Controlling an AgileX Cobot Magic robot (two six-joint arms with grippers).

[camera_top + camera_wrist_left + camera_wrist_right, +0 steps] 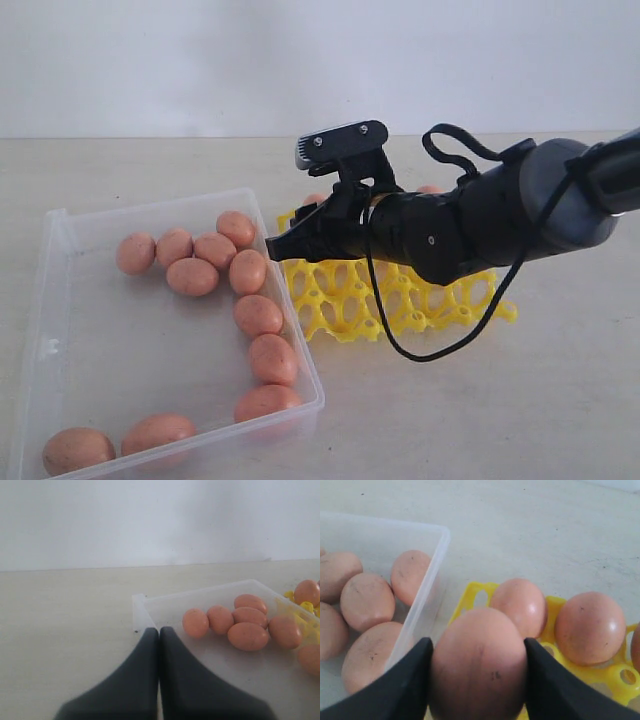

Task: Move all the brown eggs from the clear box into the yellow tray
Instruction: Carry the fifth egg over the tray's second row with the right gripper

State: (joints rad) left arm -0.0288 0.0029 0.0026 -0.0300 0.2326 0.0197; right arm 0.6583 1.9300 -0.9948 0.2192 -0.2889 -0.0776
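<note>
Several brown eggs [258,315] lie in the clear box [60,300] on the left of the exterior view. Right of it sits the yellow tray [340,300], partly covered by my right arm. My right gripper [285,243] hovers over the tray's edge nearest the box. In the right wrist view this gripper [476,641] is shut on one brown egg [477,670] above the yellow tray [472,591]. Three eggs [520,605] sit in tray cups beyond it. My left gripper [159,630] is shut and empty high above the table, well back from the clear box [200,592] and the eggs [195,622].
Everything rests on a pale tabletop [480,400] with a white wall [200,60] behind. A black cable [440,350] loops down from my right arm over the tray. The box wall [427,595] stands close beside the held egg.
</note>
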